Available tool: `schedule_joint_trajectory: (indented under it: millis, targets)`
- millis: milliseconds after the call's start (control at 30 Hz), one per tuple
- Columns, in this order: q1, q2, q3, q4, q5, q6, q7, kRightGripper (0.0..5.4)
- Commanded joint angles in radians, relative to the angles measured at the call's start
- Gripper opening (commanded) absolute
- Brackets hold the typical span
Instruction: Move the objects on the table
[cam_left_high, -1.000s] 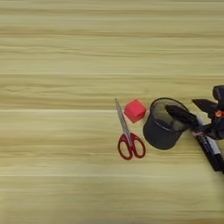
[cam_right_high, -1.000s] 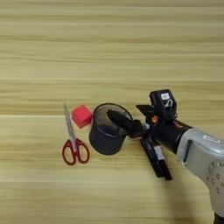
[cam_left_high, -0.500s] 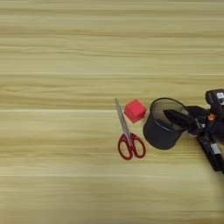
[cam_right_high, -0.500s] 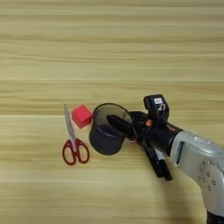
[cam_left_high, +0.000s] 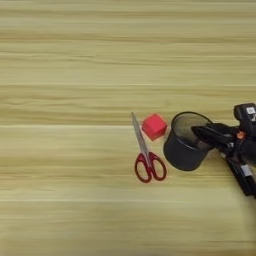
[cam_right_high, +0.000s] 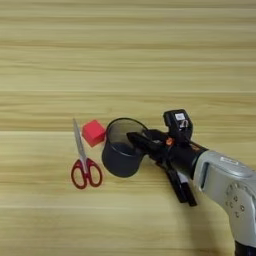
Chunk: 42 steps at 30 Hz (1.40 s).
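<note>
The right tool (cam_right_high: 142, 141) reaches over the near rim of the mesh pen cup (cam_right_high: 121, 148), which stands just to its left; whether it grips anything I cannot tell. A black marker (cam_right_high: 181, 184) lies beneath it, long axis running toward the robot.

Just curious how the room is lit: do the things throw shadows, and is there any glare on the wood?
Right eye view: the black cup and scissors throw only faint, soft shadows close beneath them, so the light looks diffuse. Left eye view: the table shows no bright glare patches, just even grain.
</note>
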<state>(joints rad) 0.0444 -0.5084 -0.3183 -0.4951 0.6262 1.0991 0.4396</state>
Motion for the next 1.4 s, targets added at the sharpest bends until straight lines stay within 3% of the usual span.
schedule_joint_trajectory:
  millis: [33, 400, 1400]
  targets:
    - [-0.049, -0.027, -0.017, -0.029, -0.016, -0.05, -0.02, 1.85]
    - [-0.047, -0.036, -0.027, -0.041, -0.014, -0.045, -0.025, 0.55]
    - [-0.06, -0.031, -0.071, -0.062, 0.019, -0.035, -0.021, 0.41]
